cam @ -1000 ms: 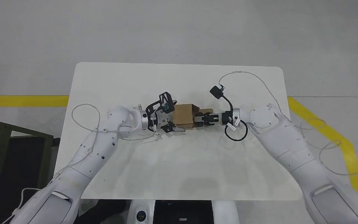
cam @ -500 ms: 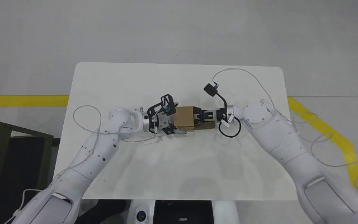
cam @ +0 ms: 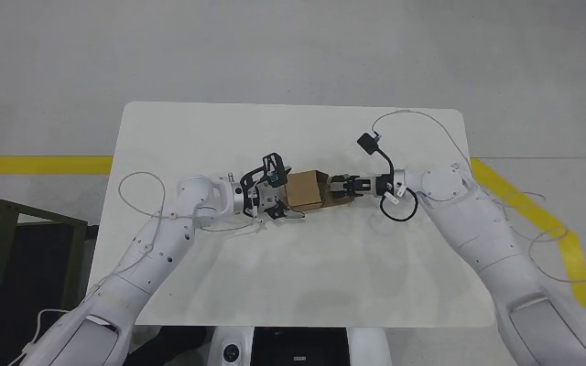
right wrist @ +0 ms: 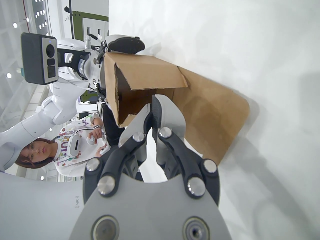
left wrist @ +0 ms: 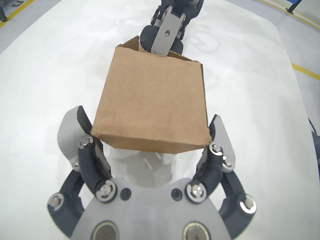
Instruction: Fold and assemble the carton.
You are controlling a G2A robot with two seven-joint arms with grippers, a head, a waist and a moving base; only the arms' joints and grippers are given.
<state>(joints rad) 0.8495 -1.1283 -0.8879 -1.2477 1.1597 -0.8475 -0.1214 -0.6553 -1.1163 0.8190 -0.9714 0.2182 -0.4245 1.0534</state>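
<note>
The brown cardboard carton (left wrist: 152, 96) lies on the white table (left wrist: 250, 76), its closed end between the spread fingers of the left gripper (left wrist: 148, 128). The right gripper (right wrist: 152, 107) has its fingers pressed together at the carton's open mouth, seemingly pinching nothing.

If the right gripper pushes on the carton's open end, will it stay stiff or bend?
The carton looks like thin, hollow cardboard, so its walls would probably flex. Its flap lies flat on the table and likely folds easily. The left gripper isn't clamping the other end, so sliding seems possible.
</note>
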